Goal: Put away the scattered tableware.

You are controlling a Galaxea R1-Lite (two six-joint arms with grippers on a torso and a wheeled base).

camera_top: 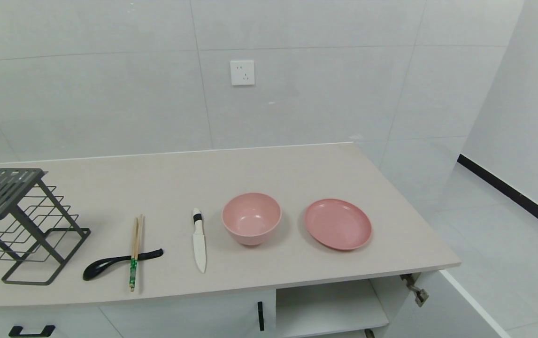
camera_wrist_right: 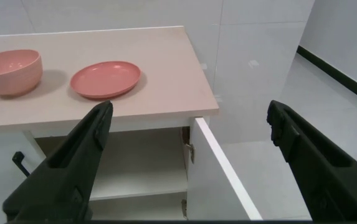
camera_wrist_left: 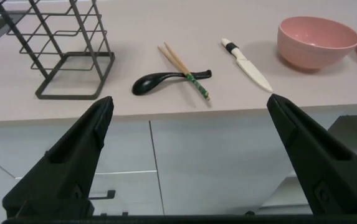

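White-tiled walls with a socket (camera_top: 242,72) back a beige countertop (camera_top: 297,173) where tableware lies in a row across the lower half of the head view. At far left stands a dark wire dish rack (camera_top: 20,220). Next to it a black spoon (camera_top: 97,268) lies with a pair of chopsticks (camera_top: 137,232) crossed over its handle. Toward the centre a white knife (camera_top: 199,244) points its tip at the counter's front edge. A pink bowl (camera_top: 251,218) sits upright beside it, and a pink plate (camera_top: 338,223) lies flat right of centre. Below the plate, at lower right, a cabinet door (camera_top: 442,310) stands open on a white shelf (camera_top: 330,305). The left gripper (camera_wrist_left: 189,99) hangs before the counter's front, facing the spoon and chopsticks, its fingers spread wide and holding nothing. The right gripper (camera_wrist_right: 189,106), likewise spread wide and bare, faces the open cabinet.
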